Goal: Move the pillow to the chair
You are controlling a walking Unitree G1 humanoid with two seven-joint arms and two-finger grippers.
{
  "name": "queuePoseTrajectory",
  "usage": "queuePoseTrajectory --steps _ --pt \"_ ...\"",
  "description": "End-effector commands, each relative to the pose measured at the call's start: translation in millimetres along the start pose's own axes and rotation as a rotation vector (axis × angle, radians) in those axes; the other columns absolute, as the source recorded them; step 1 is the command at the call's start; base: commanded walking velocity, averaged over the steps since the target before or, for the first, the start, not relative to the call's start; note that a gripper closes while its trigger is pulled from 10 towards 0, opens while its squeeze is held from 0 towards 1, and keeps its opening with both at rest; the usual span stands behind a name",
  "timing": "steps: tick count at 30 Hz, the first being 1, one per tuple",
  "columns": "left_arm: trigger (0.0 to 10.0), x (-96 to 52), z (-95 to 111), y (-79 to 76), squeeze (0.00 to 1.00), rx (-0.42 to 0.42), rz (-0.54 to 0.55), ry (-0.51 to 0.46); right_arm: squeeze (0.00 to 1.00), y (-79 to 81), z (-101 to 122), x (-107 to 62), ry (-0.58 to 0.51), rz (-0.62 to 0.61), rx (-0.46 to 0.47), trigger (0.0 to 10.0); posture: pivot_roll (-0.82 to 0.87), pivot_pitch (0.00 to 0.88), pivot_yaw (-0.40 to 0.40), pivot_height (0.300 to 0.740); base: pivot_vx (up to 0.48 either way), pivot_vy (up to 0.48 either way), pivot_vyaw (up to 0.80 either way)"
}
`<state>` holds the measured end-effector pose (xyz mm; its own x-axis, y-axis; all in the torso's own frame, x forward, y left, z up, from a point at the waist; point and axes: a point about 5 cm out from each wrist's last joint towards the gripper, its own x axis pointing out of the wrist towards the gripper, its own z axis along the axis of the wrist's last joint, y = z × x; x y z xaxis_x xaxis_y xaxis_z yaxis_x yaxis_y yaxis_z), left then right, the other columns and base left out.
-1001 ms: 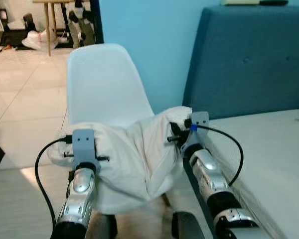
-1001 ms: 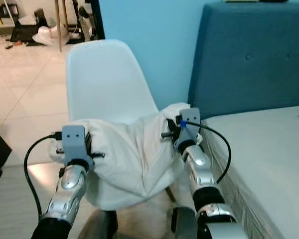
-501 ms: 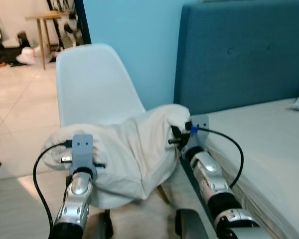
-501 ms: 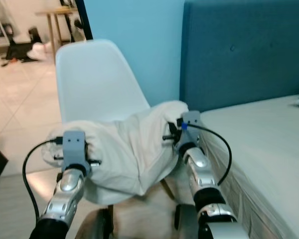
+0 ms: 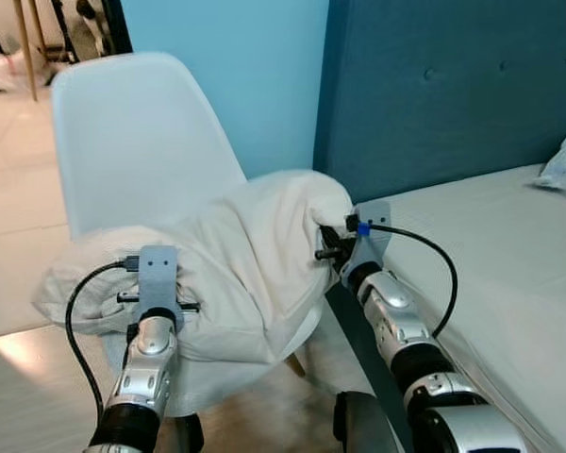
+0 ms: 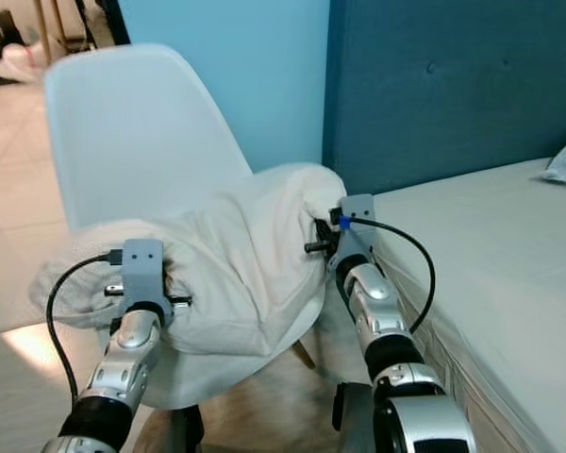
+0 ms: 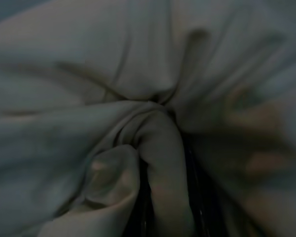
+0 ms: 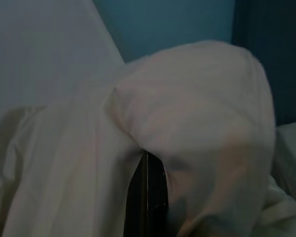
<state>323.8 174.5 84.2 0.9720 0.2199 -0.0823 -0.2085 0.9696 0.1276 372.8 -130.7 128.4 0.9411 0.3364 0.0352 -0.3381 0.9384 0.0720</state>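
left eye view: both tools (left tool (image 5: 170, 283), right tool (image 5: 328, 243)) pinch pillow (image 5: 236, 264) over chair (image 5: 123, 142).

The crumpled white fabric pillow (image 5: 236, 264) covers the seat of the white moulded plastic chair (image 5: 132, 142). The dark blue upholstered headboard (image 5: 453, 94) and pale grey mattress edge (image 5: 472, 283) crowd its right side; tiled floor (image 5: 9, 189) lies open beyond its left edge.
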Motion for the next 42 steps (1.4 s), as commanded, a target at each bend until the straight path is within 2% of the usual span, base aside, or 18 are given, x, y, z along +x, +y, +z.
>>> queuePoseTrajectory --steps 1,3,4,6,9,11,17,20,23,24,25,26,27,28,29,30,37,42 --pt "10.0 6.1 13 5.9 0.00 0.011 0.029 -0.086 0.00 6.4 3 4.2 -0.020 0.034 0.027 10.0 0.02 0.070 -0.019 0.550 0.000 0.000 0.00" --pt "10.0 8.5 20 7.7 0.00 0.003 0.043 -0.125 0.00 5.4 8 5.8 -0.046 0.031 0.038 10.0 0.02 0.071 -0.021 0.550 0.000 0.000 0.00" --pt "10.0 14.5 39 13.9 0.00 -0.016 0.083 -0.232 0.00 2.5 20 10.1 -0.105 0.014 0.077 10.0 0.03 0.073 -0.023 0.550 0.000 0.000 0.00" --pt "10.0 18.6 43 16.4 0.00 0.000 0.098 -0.240 0.00 1.2 22 11.6 -0.109 0.002 0.095 10.0 0.03 0.074 -0.023 0.550 0.000 0.000 0.00" --pt "10.0 22.0 21 12.3 0.00 0.064 0.048 -0.070 0.00 4.5 0 7.9 0.018 0.003 0.048 10.0 0.03 0.081 -0.019 0.550 0.000 0.000 0.00" --pt "10.0 20.0 8 9.8 0.00 0.095 0.010 0.003 0.00 8.5 -13 4.0 0.084 0.021 0.025 10.0 0.03 0.081 -0.019 0.550 0.000 0.000 0.00" --pt "10.0 15.9 -15 14.6 0.00 0.144 -0.010 0.125 0.00 16.5 -30 -1.5 0.167 0.062 -0.004 10.0 0.03 0.086 -0.019 0.550 0.000 0.000 0.00" --pt "10.0 15.8 -17 15.0 0.00 0.148 -0.011 0.134 0.00 17.0 -31 -1.8 0.173 0.066 -0.011 10.0 0.03 0.086 -0.019 0.550 0.000 0.000 0.00" --pt "10.0 15.4 -24 14.5 0.00 0.094 -0.013 0.177 0.00 18.0 -35 -3.8 0.177 0.068 0.000 10.0 0.03 0.086 -0.016 0.550 0.000 0.000 0.00" --pt "10.0 15.6 -25 14.3 0.04 0.083 -0.014 0.186 0.00 17.8 -35 -4.0 0.181 0.065 -0.001 10.0 0.03 0.086 -0.016 0.550 0.000 0.000 0.00" --pt "10.0 15.8 -25 14.2 0.04 0.079 -0.015 0.192 0.00 17.7 -36 -4.0 0.184 0.062 -0.003 10.0 0.03 0.085 -0.016 0.550 0.000 0.000 0.00" --pt "10.0 16.0 -25 13.8 0.27 0.077 -0.022 0.196 0.00 17.6 -36 -4.0 0.185 0.061 0.005 10.0 0.03 0.085 -0.015 0.550 0.000 0.000 0.00" --pt "10.0 16.0 -25 13.8 0.27 0.077 -0.022 0.196 0.00 17.6 -36 -4.0 0.185 0.061 0.005 10.0 0.03 0.085 -0.015 0.550 0.000 0.000 0.00" --pt "10.0 16.0 -26 13.3 0.77 0.072 -0.028 0.200 0.11 17.5 -36 -4.1 0.186 0.060 0.011 10.0 0.03 0.085 -0.015 0.550 0.000 0.000 0.00" --pt "10.0 16.0 -26 12.8 1.00 0.066 -0.034 0.204 0.94 17.3 -36 -4.2 0.187 0.058 0.020 10.0 0.03 0.085 -0.015 0.550 0.000 0.000 0.00" --pt "10.0 15.9 -26 12.4 1.00 0.061 -0.038 0.203 1.00 16.9 -37 -4.4 0.190 0.059 0.035 10.0 0.03 0.085 -0.014 0.550 0.000 0.000 0.00" --pt "10.0 16.5 -24 12.1 1.00 0.044 -0.061 0.188 1.00 16.2 -37 -4.7 0.197 0.065 0.064 10.0 0.03 0.087 -0.016 0.550 0.000 0.000 0.00" --pt "10.0 16.4 -22 18.7 1.00 0.018 -0.056 0.172 1.00 11.6 -39 -7.5 0.204 0.070 0.092 10.0 0.03 0.093 -0.017 0.550 0.000 0.000 0.00"
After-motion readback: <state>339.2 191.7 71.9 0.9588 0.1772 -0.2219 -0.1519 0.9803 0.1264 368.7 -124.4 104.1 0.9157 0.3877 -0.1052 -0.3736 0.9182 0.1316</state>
